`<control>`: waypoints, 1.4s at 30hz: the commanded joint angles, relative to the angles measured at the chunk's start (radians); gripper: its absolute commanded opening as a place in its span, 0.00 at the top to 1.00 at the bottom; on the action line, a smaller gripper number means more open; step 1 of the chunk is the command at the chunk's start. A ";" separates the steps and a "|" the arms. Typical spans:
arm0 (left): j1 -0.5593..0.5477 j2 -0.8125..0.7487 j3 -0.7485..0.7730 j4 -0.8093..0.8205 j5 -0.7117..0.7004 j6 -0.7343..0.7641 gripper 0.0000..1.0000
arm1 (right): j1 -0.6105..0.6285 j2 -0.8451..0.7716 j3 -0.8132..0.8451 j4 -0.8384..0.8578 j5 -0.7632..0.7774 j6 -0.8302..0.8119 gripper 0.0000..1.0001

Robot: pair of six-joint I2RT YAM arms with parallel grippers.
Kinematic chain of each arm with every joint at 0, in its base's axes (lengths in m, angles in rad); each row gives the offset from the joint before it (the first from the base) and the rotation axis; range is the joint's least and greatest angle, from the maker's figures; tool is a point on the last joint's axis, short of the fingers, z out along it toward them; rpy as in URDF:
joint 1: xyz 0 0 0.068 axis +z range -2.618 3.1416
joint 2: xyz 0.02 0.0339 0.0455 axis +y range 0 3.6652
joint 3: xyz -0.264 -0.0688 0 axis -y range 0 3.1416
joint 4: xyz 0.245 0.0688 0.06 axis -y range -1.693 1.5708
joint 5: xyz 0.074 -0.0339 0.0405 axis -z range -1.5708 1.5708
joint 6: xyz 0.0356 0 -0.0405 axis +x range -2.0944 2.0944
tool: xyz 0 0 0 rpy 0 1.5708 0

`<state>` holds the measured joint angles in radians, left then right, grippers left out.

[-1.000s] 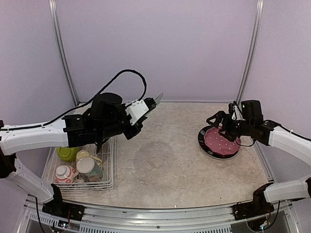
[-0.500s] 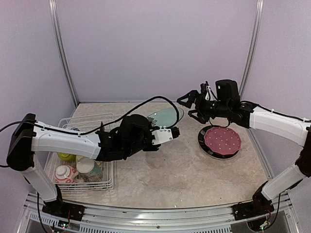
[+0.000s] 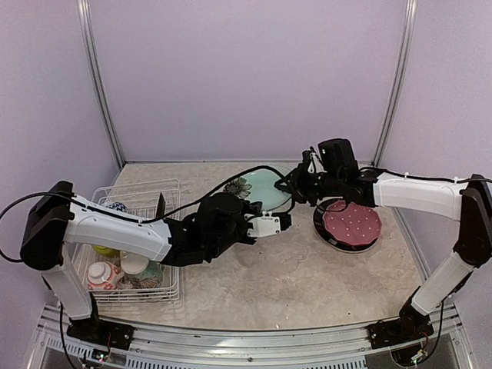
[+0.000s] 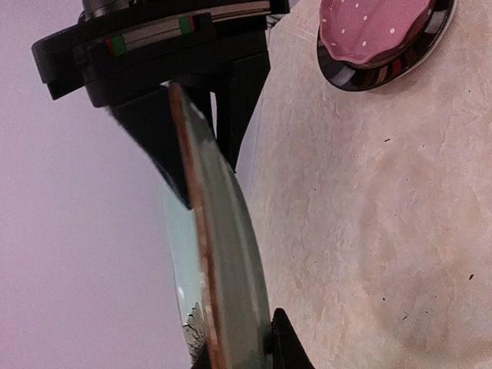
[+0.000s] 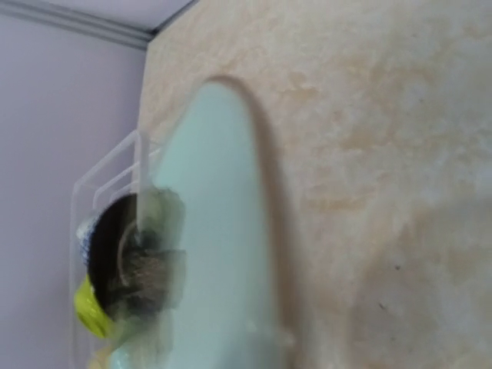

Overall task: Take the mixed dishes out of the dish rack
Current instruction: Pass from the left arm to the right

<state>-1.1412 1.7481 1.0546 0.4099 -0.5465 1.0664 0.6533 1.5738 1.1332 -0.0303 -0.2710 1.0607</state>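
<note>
Pale teal plate (image 3: 257, 187) is out of the dish rack (image 3: 146, 192), up in the air over the middle of the table (image 3: 269, 277), tilted, with a dark flower print at its left end. Your left claw (image 3: 283, 221) is clenched on its near rim. The left wrist view shows the plate edge-on, its rim pinched between the fingers at the bottom of the frame. Your right claw (image 3: 296, 188) is at the far right rim with one black finger on each side of the edge. You can't tell whether it is clamped or just straddling. The right wrist view is blurry, with the plate right up against the lens.

The rack sits at the left of the table, under your left arm. In it you have a lime-green bowl (image 3: 104, 250), a red-white patterned bowl (image 3: 100, 273) and a patterned mug (image 3: 142, 267) just beside it.

On the right of the table a dark red plate (image 3: 351, 223) with white dots lies flat on a black-rimmed plate (image 3: 319, 219), just beside the right claw and apart from the teal plate.
</note>
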 commanded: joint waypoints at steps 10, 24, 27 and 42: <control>-0.033 -0.118 0.234 -0.630 0.067 -0.598 0.16 | -0.068 -0.180 -0.219 0.249 0.027 0.058 1.00; 0.193 -0.523 0.292 -0.891 0.460 -0.974 0.01 | -0.569 -0.614 -0.569 0.008 -0.061 -0.038 1.00; 0.295 -0.590 0.262 -0.867 0.530 -1.038 0.01 | -0.658 -0.657 -0.595 -0.021 -0.118 -0.069 1.00; 0.407 -0.625 0.167 -0.840 0.550 -1.069 0.01 | -0.828 -0.519 -0.602 0.028 -0.247 -0.149 1.00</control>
<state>-0.7486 1.1202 1.2484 -0.4397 0.0002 0.0036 -0.1623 1.0267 0.5083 -0.1051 -0.4507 0.9352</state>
